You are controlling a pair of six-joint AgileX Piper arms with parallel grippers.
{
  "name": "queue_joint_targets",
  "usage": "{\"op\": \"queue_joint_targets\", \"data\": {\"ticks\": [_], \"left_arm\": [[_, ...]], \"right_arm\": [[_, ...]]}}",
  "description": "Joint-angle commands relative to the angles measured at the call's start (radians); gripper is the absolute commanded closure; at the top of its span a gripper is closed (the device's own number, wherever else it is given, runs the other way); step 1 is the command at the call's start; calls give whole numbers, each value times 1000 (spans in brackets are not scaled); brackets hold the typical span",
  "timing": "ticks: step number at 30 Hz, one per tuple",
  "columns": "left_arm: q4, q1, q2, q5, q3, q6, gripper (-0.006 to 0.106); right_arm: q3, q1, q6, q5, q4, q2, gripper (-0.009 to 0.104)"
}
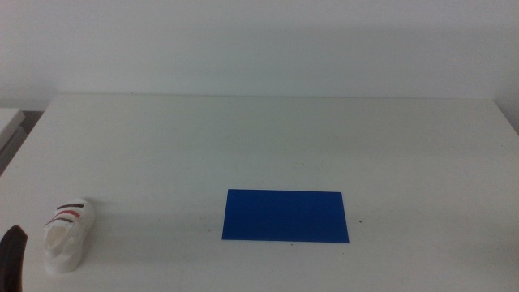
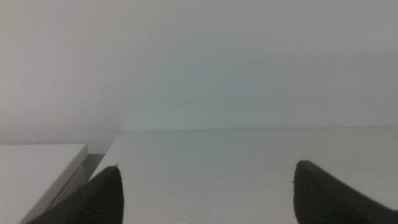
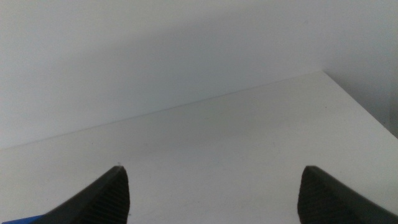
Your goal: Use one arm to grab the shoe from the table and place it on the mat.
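The white shoe [image 1: 68, 234] with red and dark stripes lies on the white table [image 1: 268, 138] near the front left, toe toward the back. The blue mat [image 1: 286, 216] lies flat near the front middle, well to the shoe's right. My left gripper [image 1: 11, 258] shows only as a dark tip at the bottom left corner of the middle view, just left of the shoe. In the left wrist view its jaws [image 2: 205, 186] stand wide apart and empty. My right gripper [image 3: 214, 190] is out of the middle view; its jaws stand wide apart and empty over bare tabletop.
A second white surface [image 1: 10, 120] stands beyond the table's left edge, with a gap between; it also shows in the left wrist view [image 2: 37, 165]. A corner of the blue mat [image 3: 18, 219] shows in the right wrist view. A plain wall rises behind the table.
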Motion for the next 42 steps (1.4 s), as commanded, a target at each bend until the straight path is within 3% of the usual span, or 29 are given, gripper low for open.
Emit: {"op": "queue_joint_targets", "data": {"ticks": [1, 5, 9, 16, 24, 33, 42], "left_arm": [[-2, 3, -4, -12, 0, 10, 7], [-2, 3, -4, -4, 0, 11, 7], [-29, 54, 248, 213, -213, -1, 7], [-28, 148, 707, 806, -689, -1, 7], [-32, 153, 1111, 1097, -993, -58, 7], [-48, 150, 1420, 949, -1015, 85, 7], [-74, 149, 1650, 783, -1011, 90, 7]], "right_arm": [[2, 2, -4, -9, -7, -5, 16], [2, 2, -4, -9, -7, -5, 16], [2, 2, -4, -9, -7, -5, 16], [2, 2, -4, -9, -7, -5, 16], [2, 2, -4, -9, -7, -5, 16], [2, 2, -4, -9, -7, -5, 16], [2, 2, -4, -9, -7, -5, 16]]}}
